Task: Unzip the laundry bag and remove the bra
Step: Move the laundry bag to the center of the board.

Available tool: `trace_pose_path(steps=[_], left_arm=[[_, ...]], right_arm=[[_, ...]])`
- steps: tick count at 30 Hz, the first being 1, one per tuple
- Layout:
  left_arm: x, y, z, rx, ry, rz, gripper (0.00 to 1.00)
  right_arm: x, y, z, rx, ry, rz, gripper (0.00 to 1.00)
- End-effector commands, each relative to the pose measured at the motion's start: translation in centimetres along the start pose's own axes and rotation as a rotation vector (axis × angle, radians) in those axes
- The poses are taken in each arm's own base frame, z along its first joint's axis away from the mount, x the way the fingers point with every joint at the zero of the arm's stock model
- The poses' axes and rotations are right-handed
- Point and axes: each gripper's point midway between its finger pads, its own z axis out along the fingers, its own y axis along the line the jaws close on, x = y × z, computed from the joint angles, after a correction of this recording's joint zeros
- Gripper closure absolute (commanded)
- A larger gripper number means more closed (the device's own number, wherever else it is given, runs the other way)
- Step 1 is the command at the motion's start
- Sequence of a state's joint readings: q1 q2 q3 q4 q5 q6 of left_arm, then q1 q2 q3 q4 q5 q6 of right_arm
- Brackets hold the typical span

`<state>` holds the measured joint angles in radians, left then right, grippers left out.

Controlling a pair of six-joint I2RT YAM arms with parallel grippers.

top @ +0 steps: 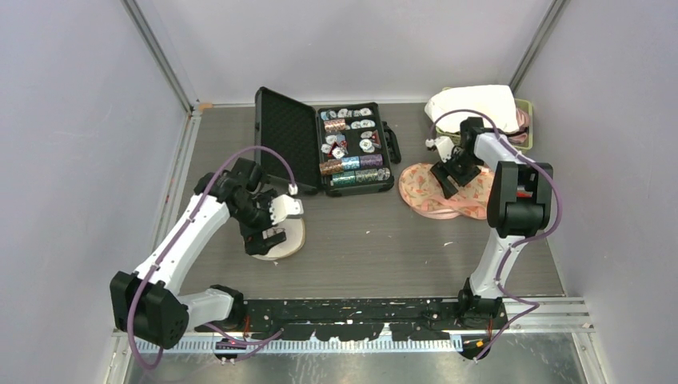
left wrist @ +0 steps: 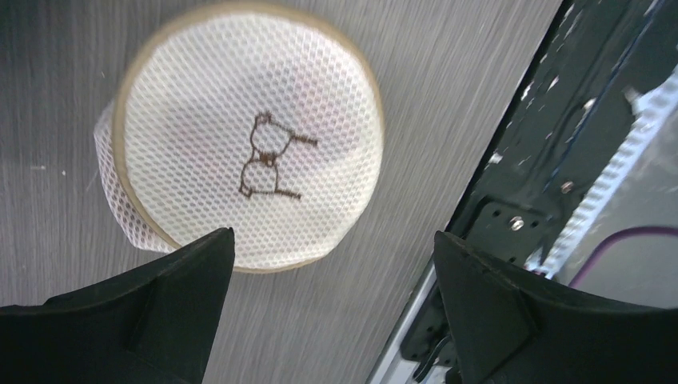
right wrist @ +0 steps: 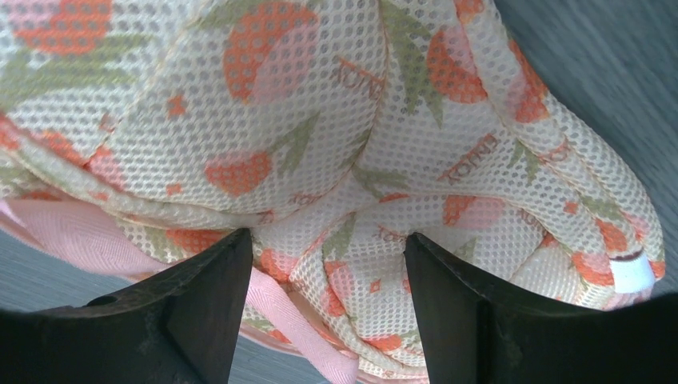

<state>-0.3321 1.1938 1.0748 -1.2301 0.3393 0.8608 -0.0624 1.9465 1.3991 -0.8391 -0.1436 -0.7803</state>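
Note:
A round white mesh laundry bag (top: 293, 238) (left wrist: 248, 136) with a beige rim and a brown bra drawing lies flat at the near left. My left gripper (top: 274, 230) (left wrist: 333, 234) hovers well above it, open and holding nothing. A second mesh laundry bag (top: 422, 194) (right wrist: 320, 120), cream with an orange fruit print and pink trim, lies at the right. My right gripper (top: 445, 182) (right wrist: 329, 234) is down on it, jaws open and straddling a raised fold of mesh and pink tape. No zipper shows. The bra is hidden.
An open black case (top: 284, 140) full of poker chips (top: 352, 152) stands at the back centre. A green basket (top: 525, 108) with a white cloth (top: 476, 104) sits at the back right. The black arm-base rail (top: 360, 308) (left wrist: 528, 200) runs along the near edge.

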Motion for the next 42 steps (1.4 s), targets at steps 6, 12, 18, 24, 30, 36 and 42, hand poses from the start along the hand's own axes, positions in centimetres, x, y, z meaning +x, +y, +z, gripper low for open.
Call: trace_pose_path(steps=[6,12,18,24,30,36,42], left_arm=[[5.0,2.4,4.1,-0.009,0.203,0.179,0.08],[5.3,3.0,7.1,0.012,0.169,0.266,0.07],[3.4,2.4,9.6,0.086,0.062,0.323,0.14],[0.1,0.9,11.3,0.163,0.016,0.374,0.23],[-5.2,-0.9,12.6,0.206,-0.041,0.378,0.28],[-10.7,-4.2,13.7,0.27,-0.116,0.338,0.3],[-13.5,-5.0,15.0,0.284,-0.149,0.27,0.31]], right_arm=[[-2.4,1.2,-5.3,-0.062,-0.142,0.025,0.23],[-3.2,3.3,-8.7,-0.097,-0.23,0.031,0.21],[-3.8,4.8,-11.6,-0.114,-0.304,0.04,0.2],[-3.9,6.4,-13.5,-0.134,-0.353,0.032,0.19],[-3.5,7.7,-14.4,-0.151,-0.376,0.036,0.19],[-2.1,8.9,-14.5,-0.146,-0.373,0.029,0.19],[-1.1,11.1,-14.6,-0.189,-0.397,0.045,0.18]])
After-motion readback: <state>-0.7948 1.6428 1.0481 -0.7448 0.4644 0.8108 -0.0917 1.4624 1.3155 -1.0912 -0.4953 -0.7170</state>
